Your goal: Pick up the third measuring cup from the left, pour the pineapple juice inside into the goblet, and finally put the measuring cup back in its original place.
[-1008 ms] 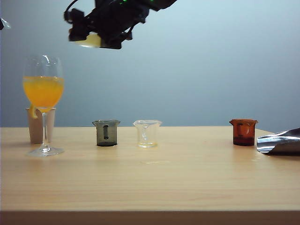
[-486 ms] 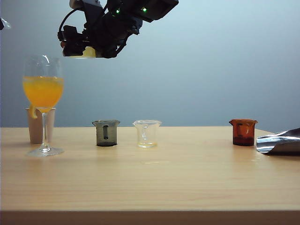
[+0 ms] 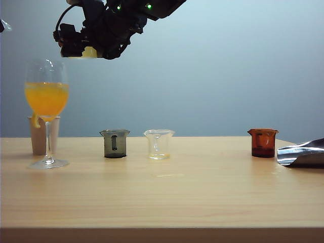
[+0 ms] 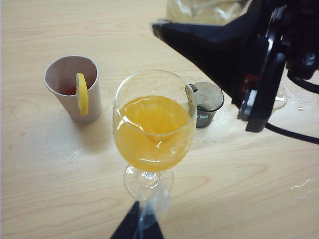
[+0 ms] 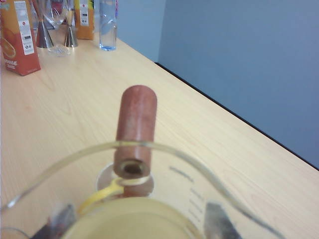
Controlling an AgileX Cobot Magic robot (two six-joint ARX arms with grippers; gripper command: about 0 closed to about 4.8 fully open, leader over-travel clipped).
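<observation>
Clear and squat, the third measuring cup [image 5: 149,209] is held high in the air by the right tool [image 3: 76,44], clenched on its sides, well above the tabletop [image 3: 162,187] and just up and to the right of the goblet [image 3: 47,109] in the exterior view. Pale yellow pineapple juice [image 5: 134,219] is seen inside the cup, and its brownish-red stub handle [image 5: 135,134] sticks out at the rim. Deep orange liquid [image 4: 152,129] fills much of the goblet's bowl, which stands upright at the left end of the tabletop. Just behind the goblet a beige paper cup [image 4: 75,87] with a lemon slice [image 4: 81,93] on its rim is seen. Further right a smoky grey measuring cup [image 3: 115,143], a clear beaker [image 3: 159,144] and, well apart, an amber-red cup [image 3: 263,142] stand in a row. Only a dark tip of the left tool [image 4: 138,225] is seen near the goblet's foot, and it is clenched shut on nothing.
</observation>
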